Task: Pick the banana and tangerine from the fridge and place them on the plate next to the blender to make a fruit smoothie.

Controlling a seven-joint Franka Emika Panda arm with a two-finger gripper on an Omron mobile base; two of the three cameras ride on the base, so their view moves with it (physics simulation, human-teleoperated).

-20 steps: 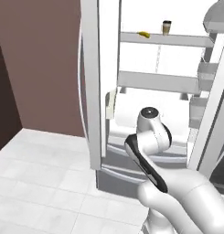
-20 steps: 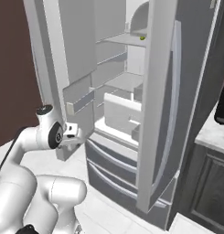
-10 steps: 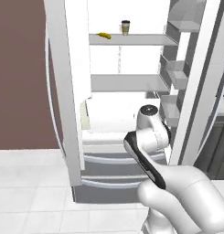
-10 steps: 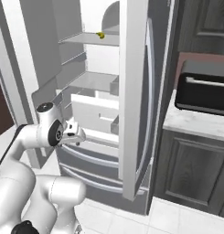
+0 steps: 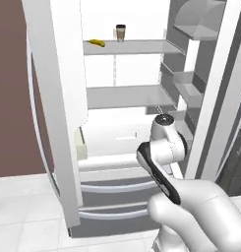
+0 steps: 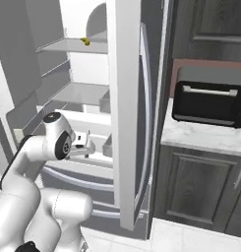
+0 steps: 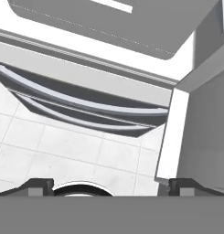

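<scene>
The fridge [image 5: 123, 96] stands with both doors swung wide. On its top shelf lies the banana [image 5: 96, 43], small and yellow; from the other side it shows as a yellow speck [image 6: 85, 42]. The tangerine, the plate and the blender are out of view. My gripper [image 6: 87, 142] hangs at the height of the fridge's drawers, in front of them and well below the banana. It is open and holds nothing. In the hand view its fingertips [image 7: 38, 184] stand far apart, looking down on the fridge's lower drawers [image 7: 86, 109] and the tiled floor.
A tan paper cup [image 5: 120, 33] stands on the top shelf just right of the banana. The right fridge door [image 6: 127, 113] stands edge-on between the arm and a marble counter [image 6: 200, 139] that carries a black toaster oven [image 6: 209, 103]. Dark cabinets sit below the counter.
The whole picture has shifted: the base has moved, bringing the fridge nearer and the counter with the oven further into view. The arm keeps its pose and the gripper stays open.
</scene>
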